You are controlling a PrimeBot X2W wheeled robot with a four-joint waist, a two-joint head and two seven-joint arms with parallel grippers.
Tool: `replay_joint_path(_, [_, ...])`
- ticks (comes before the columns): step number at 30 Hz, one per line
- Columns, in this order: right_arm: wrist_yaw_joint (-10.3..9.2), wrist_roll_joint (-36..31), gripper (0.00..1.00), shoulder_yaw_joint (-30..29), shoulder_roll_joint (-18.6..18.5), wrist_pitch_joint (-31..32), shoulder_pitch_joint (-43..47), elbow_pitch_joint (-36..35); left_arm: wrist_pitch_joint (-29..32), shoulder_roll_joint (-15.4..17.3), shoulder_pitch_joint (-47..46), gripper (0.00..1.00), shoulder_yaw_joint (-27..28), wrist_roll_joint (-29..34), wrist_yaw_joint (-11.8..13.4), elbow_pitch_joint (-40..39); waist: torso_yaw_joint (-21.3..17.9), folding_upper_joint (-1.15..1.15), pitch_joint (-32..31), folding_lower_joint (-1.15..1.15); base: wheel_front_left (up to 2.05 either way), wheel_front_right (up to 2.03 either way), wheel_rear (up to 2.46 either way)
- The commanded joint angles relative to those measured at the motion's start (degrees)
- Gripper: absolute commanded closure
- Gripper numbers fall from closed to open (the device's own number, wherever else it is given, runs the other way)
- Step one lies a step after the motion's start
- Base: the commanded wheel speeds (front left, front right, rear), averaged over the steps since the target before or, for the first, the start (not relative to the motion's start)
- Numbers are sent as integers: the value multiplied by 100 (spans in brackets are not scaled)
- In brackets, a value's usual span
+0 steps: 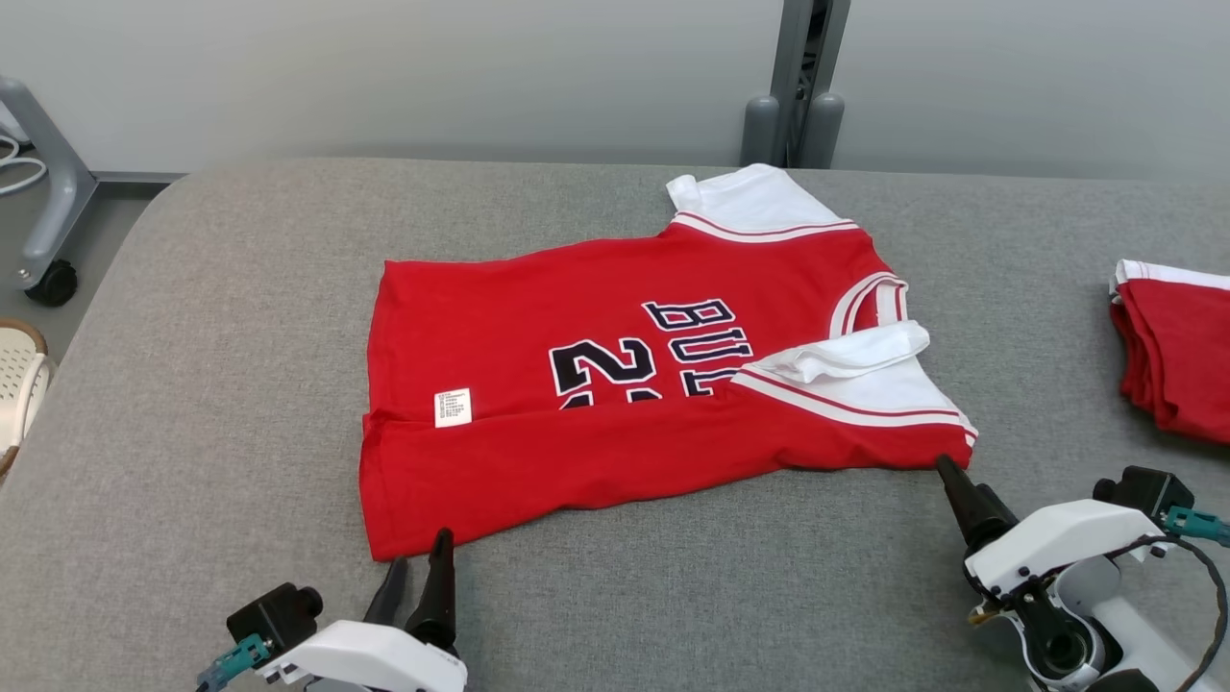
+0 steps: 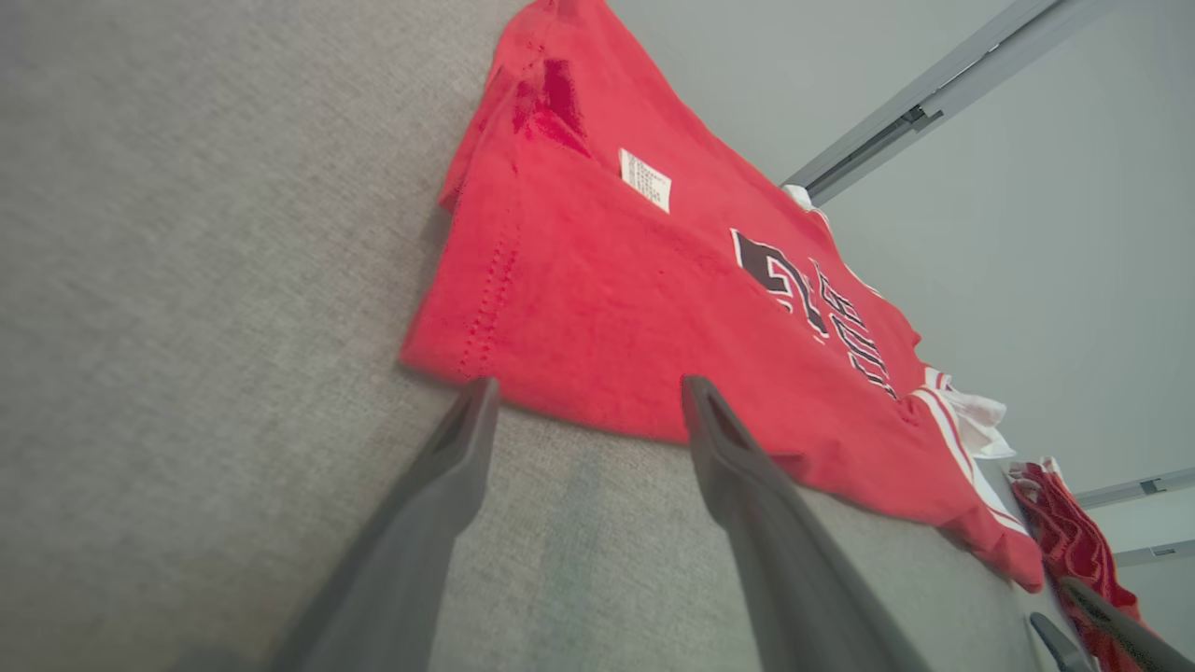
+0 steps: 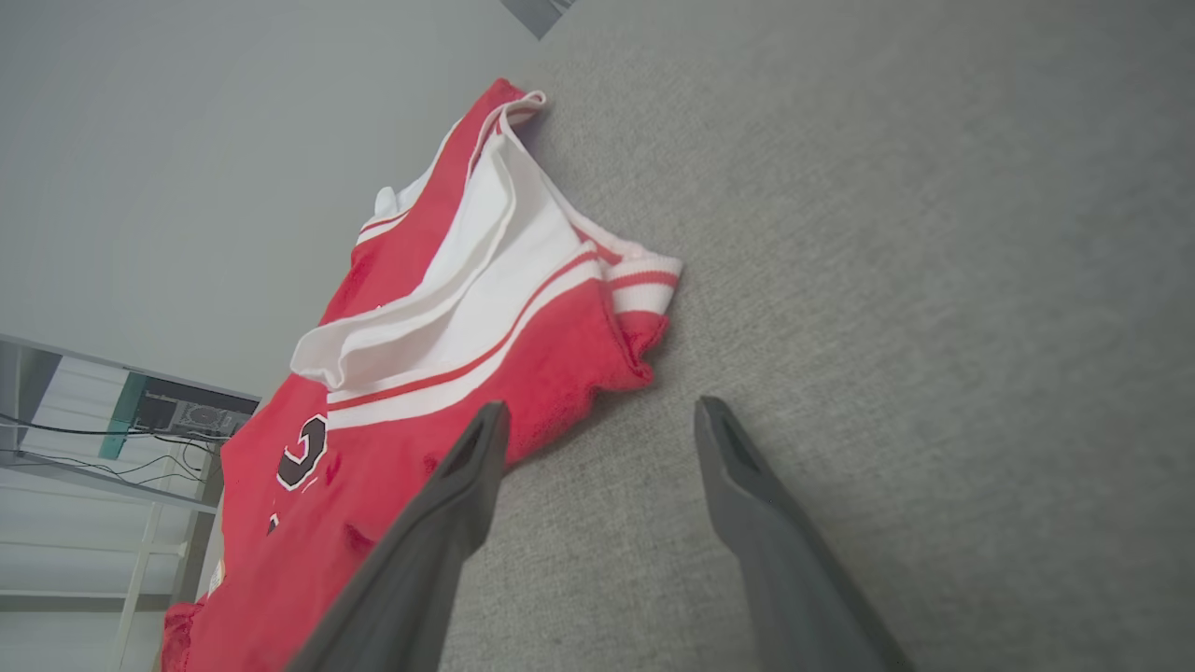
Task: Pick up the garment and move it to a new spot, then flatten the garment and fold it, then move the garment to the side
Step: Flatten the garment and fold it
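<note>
The garment (image 1: 615, 384) is a red jersey with white sleeves and dark lettering. It lies flat on the grey table (image 1: 240, 336), with its near side folded over so a white label shows. My left gripper (image 1: 421, 550) is open just short of the hem's near corner, and the left wrist view shows its fingers (image 2: 590, 387) at the edge of the garment (image 2: 653, 280). My right gripper (image 1: 951, 476) is open beside the near sleeve corner. The right wrist view has its tips (image 3: 602, 406) next to the red corner of the garment (image 3: 467, 317), with nothing between them.
A second red garment (image 1: 1177, 346) lies folded at the table's right edge. A grey post (image 1: 793, 96) stands behind the table. Off the table's left side are a wheeled stand leg (image 1: 48, 231) and a pale basket (image 1: 19, 380).
</note>
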Motion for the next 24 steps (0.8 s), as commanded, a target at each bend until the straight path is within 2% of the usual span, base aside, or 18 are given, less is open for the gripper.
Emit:
replay_joint_path(1, [3,92,0,-58,25,67,-52,43,25,34,-141,0,-54,-210,1,16,16,0,37,0,0,0,0])
replay_joint_path(11, [2,395,0,-156,235,411,-368,299,150,29,-487,0,-484,-1740,44,198,55,0,271,0,0,0,0])
replay_joint_path(24, [1,713,0,-306,416,570,-626,658,-51,31,-973,0,-772,-2415,-120,634,163,0,451,0,0,0,0])
